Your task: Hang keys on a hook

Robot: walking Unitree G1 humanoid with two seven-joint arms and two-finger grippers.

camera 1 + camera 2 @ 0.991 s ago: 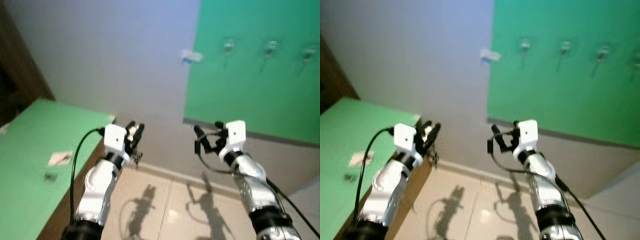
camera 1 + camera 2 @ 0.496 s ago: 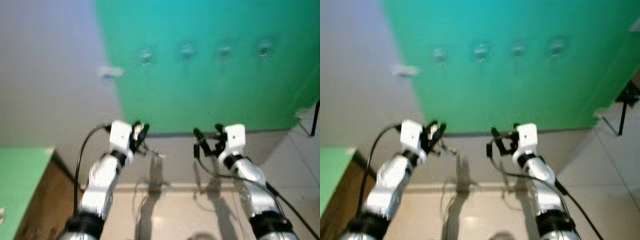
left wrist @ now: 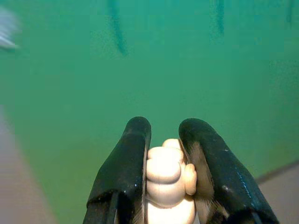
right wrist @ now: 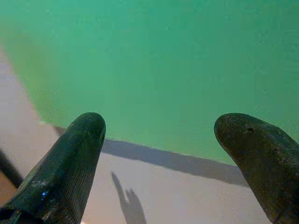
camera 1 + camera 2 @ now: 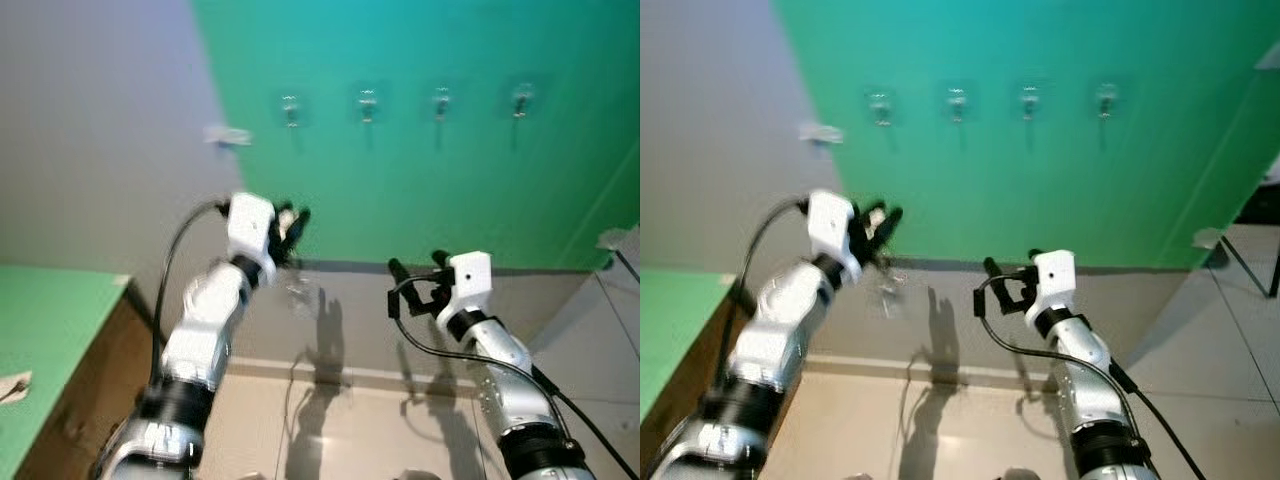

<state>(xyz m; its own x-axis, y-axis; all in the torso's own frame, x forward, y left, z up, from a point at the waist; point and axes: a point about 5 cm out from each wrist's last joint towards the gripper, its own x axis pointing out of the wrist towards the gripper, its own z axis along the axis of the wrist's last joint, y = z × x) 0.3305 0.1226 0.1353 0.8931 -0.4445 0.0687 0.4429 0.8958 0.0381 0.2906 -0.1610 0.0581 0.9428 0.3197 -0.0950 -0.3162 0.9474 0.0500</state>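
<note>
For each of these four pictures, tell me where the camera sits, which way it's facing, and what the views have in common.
Left eye view: on the head, facing the green wall panel with four hooks; both silver arms show, left pincer raised with keys dangling.
Right eye view: same scene from slightly to the right; right pincer lower.
Left wrist view: along the left fingers, clamping a cream keychain charm, toward the green panel.
Right wrist view: along the parted right fingers, toward panel and grey wall.
All share the green panel.
</note>
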